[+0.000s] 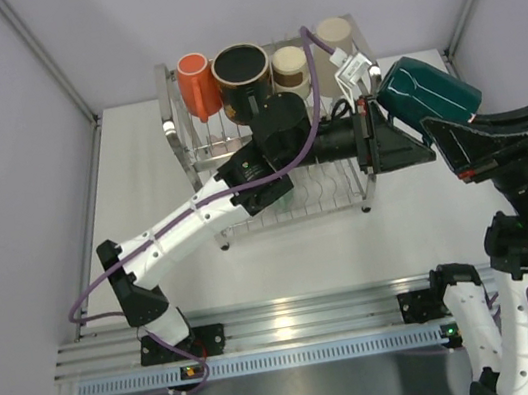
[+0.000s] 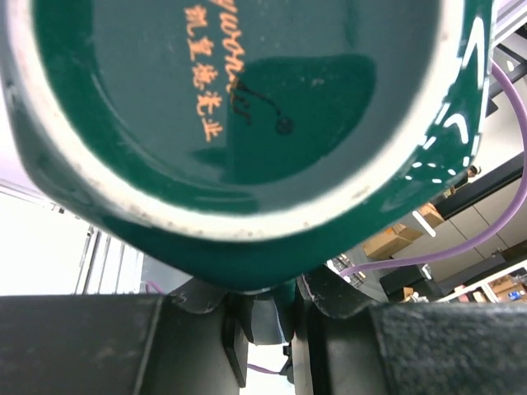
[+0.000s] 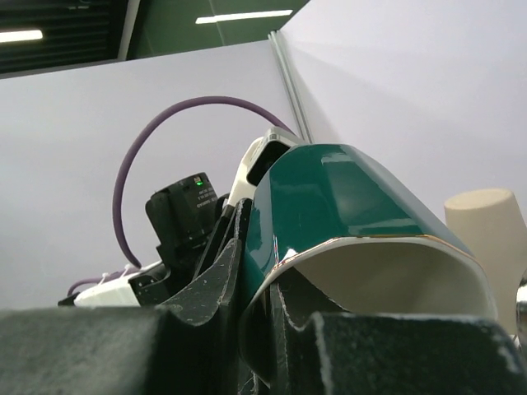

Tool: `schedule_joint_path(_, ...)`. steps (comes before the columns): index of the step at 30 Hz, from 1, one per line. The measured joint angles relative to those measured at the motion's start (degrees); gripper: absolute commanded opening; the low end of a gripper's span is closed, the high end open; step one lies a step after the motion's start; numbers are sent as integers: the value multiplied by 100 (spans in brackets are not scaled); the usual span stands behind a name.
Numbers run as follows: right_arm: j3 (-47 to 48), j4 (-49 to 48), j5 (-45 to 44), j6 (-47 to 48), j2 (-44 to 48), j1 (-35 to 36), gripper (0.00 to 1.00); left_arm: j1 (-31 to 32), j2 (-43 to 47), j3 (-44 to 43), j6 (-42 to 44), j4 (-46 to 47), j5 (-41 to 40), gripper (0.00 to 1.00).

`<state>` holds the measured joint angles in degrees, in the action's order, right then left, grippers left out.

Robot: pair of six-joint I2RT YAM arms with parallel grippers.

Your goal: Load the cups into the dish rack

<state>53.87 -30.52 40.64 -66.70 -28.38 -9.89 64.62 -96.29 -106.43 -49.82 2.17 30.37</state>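
A teal cup [image 1: 428, 97] hangs tilted in the air at the right end of the dish rack [image 1: 341, 200]. My right gripper [image 1: 452, 141] is shut on its rim wall, one finger inside and one outside [image 3: 255, 313]. My left gripper [image 1: 389, 126] reaches across the rack to the cup's base and is closed on a teal part there [image 2: 268, 317]. The cup's underside with orange lettering [image 2: 247, 99] fills the left wrist view. The cup's teal side [image 3: 329, 197] shows in the right wrist view. On the rack's top tier stand an orange cup [image 1: 197, 85], a large black mug [image 1: 241, 74], a brown-cream paper cup [image 1: 289, 67] and a tall beige cup [image 1: 333, 39].
The left arm [image 1: 196, 214] lies diagonally over the rack's lower tier and hides most of it; a bit of green [image 1: 279, 195] shows under it. The beige cup [image 3: 486, 230] sits just right of the teal cup in the right wrist view. White walls close in the table on both sides.
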Motion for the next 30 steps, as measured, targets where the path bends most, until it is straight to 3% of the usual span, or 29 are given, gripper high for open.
schedule_joint_path(4,-22,52,63,44,2,-4,10,0,4,48,2,4,-28,0)
schedule_joint_path(5,-17,114,87,87,2,-4,19,-2,31,105,4,31,-52,0)
schedule_joint_path(8,-7,452,203,245,35,-2,32,0,111,284,76,28,-168,0)
schedule_joint_path(12,20,1019,306,435,122,-2,40,37,219,575,240,-7,-332,0)
schedule_joint_path(21,422,3265,181,1425,549,57,53,57,929,1521,590,-238,-577,0)
schedule_joint_path(30,586,5482,-802,2039,1139,337,58,59,1670,2555,922,-562,-901,0)
